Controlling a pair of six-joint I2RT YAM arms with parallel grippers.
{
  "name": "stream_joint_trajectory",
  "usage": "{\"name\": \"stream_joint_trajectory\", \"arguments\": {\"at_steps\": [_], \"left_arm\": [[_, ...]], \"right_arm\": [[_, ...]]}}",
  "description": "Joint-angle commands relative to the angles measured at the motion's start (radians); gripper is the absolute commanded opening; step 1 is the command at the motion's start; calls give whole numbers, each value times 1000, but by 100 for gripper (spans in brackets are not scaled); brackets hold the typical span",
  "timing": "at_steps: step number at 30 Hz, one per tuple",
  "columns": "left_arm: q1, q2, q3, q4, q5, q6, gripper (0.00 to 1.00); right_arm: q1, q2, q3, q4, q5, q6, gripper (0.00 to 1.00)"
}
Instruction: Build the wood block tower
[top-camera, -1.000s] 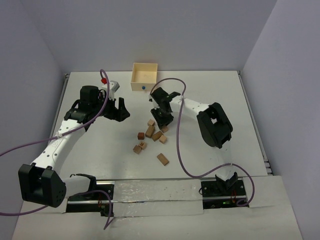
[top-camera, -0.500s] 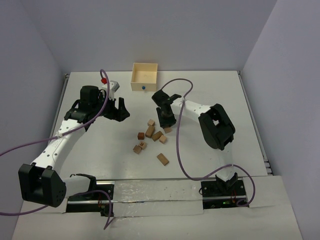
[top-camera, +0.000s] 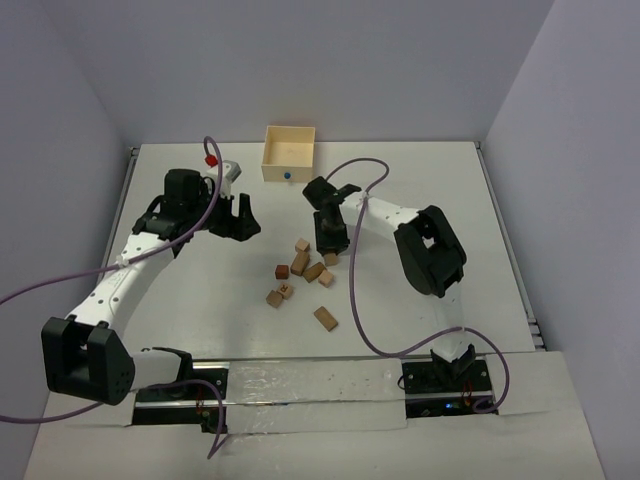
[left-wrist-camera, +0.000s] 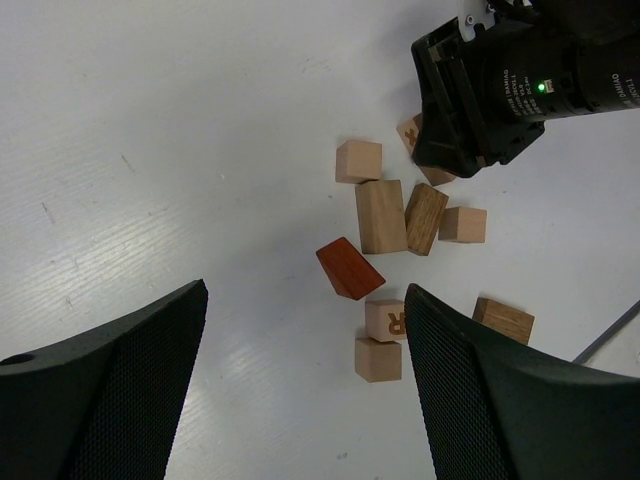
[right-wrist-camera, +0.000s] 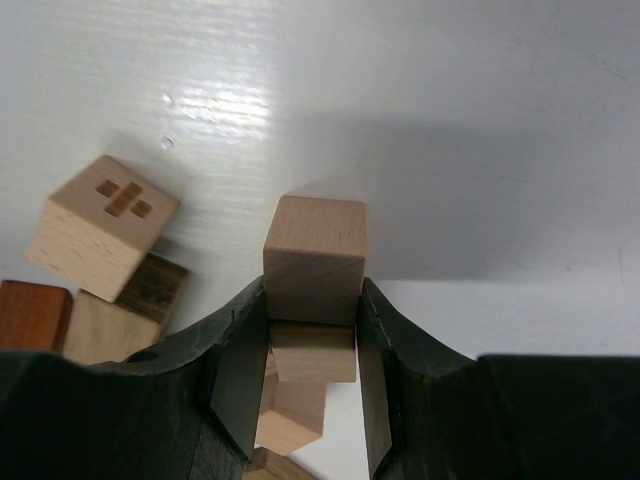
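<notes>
At the far right edge of the scattered wood blocks (top-camera: 300, 262), the right gripper (top-camera: 330, 240) has straightened up over the last second. It leaned across the pile before and now stands more upright, just beyond the cluster. Its fingers are clenched on a pale cube (right-wrist-camera: 313, 260), which sits squarely between the two pads. A cube marked with a division sign (right-wrist-camera: 100, 240) lies close beside it. Whether the held cube has cleared the table (top-camera: 430, 190) cannot be told from these views.

The loose blocks have not shifted in that time. They lie in a loose huddle near the table's middle, among them a reddish block (left-wrist-camera: 350, 268), with one brick (top-camera: 325, 318) set apart on the near side.

The left gripper (top-camera: 232, 222) has hardly moved. It hovers well to the left of the pile with its fingers spread wide, grasping nothing.

No tower stands yet, and no block rests on another. The change suggests a first pick is secured, so the job is only beginning. The cube probably needs an open patch of table to serve as the base.
</notes>
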Motion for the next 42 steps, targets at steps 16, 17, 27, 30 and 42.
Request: {"name": "stream_joint_trajectory", "arguments": {"at_steps": [16, 17, 27, 30, 42], "left_arm": [[5, 24, 57, 1, -5, -13, 86], [5, 27, 59, 1, -4, -13, 86], [5, 26, 56, 2, -8, -16, 86], [5, 29, 59, 1, -9, -16, 86], [5, 41, 67, 1, -9, -20, 86]], "right_arm": [[59, 122, 137, -59, -48, 99, 0], [60, 124, 134, -57, -50, 102, 0], [56, 96, 86, -32, -43, 113, 0], [56, 91, 79, -28, -45, 115, 0], [57, 61, 49, -3, -63, 110, 61]]}}
